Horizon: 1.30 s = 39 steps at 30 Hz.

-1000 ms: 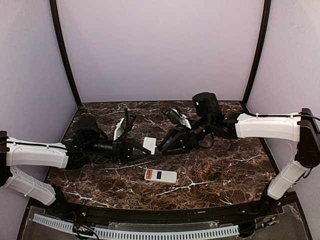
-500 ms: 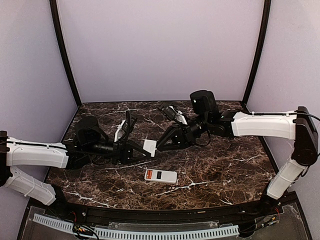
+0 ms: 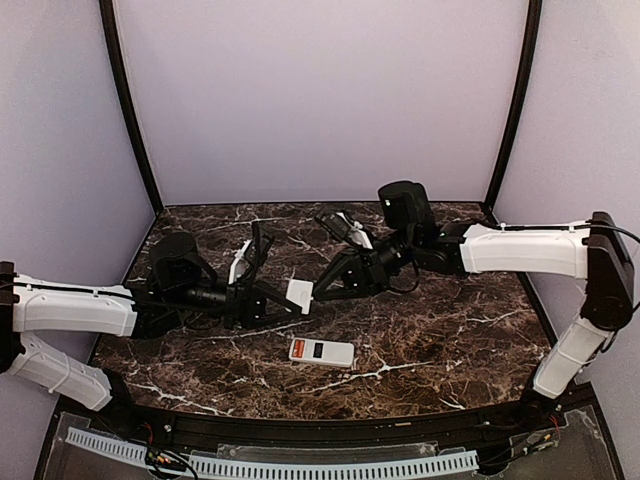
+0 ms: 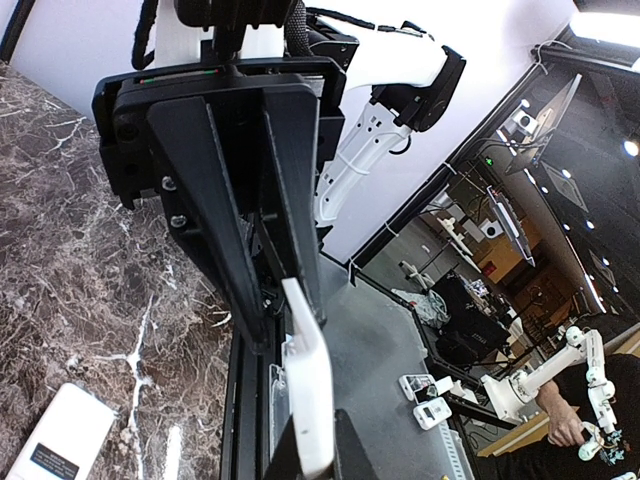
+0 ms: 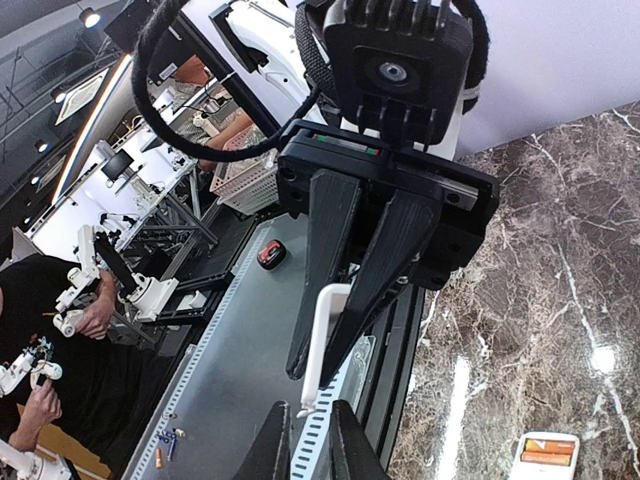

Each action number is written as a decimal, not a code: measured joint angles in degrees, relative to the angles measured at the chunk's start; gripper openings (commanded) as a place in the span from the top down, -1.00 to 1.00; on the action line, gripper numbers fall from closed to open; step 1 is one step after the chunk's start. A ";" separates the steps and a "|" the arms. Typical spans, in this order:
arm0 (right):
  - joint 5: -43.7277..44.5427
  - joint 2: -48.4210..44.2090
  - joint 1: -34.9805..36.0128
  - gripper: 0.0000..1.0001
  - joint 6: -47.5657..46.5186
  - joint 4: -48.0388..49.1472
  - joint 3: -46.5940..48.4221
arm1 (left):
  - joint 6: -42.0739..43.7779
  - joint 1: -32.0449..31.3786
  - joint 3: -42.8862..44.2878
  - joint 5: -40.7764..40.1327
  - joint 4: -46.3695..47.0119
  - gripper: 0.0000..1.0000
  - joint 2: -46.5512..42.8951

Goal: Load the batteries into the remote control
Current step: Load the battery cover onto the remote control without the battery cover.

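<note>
From above, the remote (image 3: 322, 351) lies on the table (image 3: 450, 340) by the near edge, and the batteries (image 3: 298, 345) look seated. The left gripper (image 3: 291, 297) pinches the loose cover (image 3: 299, 290), with the right gripper (image 3: 318, 293) meeting it. In the wrist views, the right jaws stand narrow round the cover's end — gripping or not, I cannot tell. The cover is not yet fitted.

No legible writing; dark label on the remote control (image 4: 62, 440) too small.
</note>
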 measured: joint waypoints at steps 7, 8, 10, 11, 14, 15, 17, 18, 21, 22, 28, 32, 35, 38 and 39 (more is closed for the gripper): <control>-0.11 0.37 0.22 0.90 0.09 0.00 0.20 | 0.28 0.00 0.00 -0.26 -0.11 0.99 0.00; -0.11 0.37 0.22 0.93 -0.07 0.00 0.20 | 0.37 0.00 0.00 -0.35 -0.11 0.99 0.00; -0.11 0.39 0.22 0.96 0.00 -0.04 0.20 | 0.44 0.00 0.00 -0.44 -0.20 0.99 0.00; -0.11 0.42 0.22 0.99 -0.13 -0.04 0.20 | 0.46 0.00 0.00 -0.44 -0.24 0.99 0.00; -0.13 0.46 0.22 1.00 -0.37 -0.11 0.20 | 0.42 0.00 0.00 -0.42 -0.28 0.99 0.00; -0.15 0.46 0.22 1.00 -0.44 -0.11 0.20 | 0.39 0.00 0.00 -0.42 -0.28 0.99 0.00; -0.17 0.46 0.22 1.00 -0.83 -0.09 0.20 | 0.04 0.04 0.00 -0.39 -0.17 0.99 0.00; -0.20 0.46 0.22 1.00 -1.20 -0.07 0.20 | -0.24 0.04 0.00 -0.35 0.09 0.99 0.02; -0.70 0.44 0.24 1.00 -1.97 0.07 0.20 | -1.99 0.04 -0.09 0.07 1.95 0.99 0.63; -0.81 0.44 0.24 1.00 -2.27 0.07 0.20 | -2.64 0.04 -0.17 0.26 2.64 0.99 0.94; -0.79 0.24 0.44 1.00 -4.17 0.09 0.20 | -6.80 0.09 -1.16 1.70 8.68 0.99 2.73; -0.55 -0.50 0.70 1.00 -5.38 0.13 0.20 | -10.56 0.09 -2.12 2.47 14.93 0.99 4.44; -0.24 -1.18 0.81 1.00 -5.86 0.44 0.09 | -12.98 0.11 -2.60 2.60 19.39 0.99 5.64; 0.13 -1.86 0.96 1.00 -6.36 1.57 -0.20 | -14.84 0.09 -2.73 2.78 22.53 0.99 6.43; 0.31 -2.05 0.98 0.99 -6.51 1.70 -0.28 | -15.47 0.09 -2.78 2.80 23.71 0.99 6.75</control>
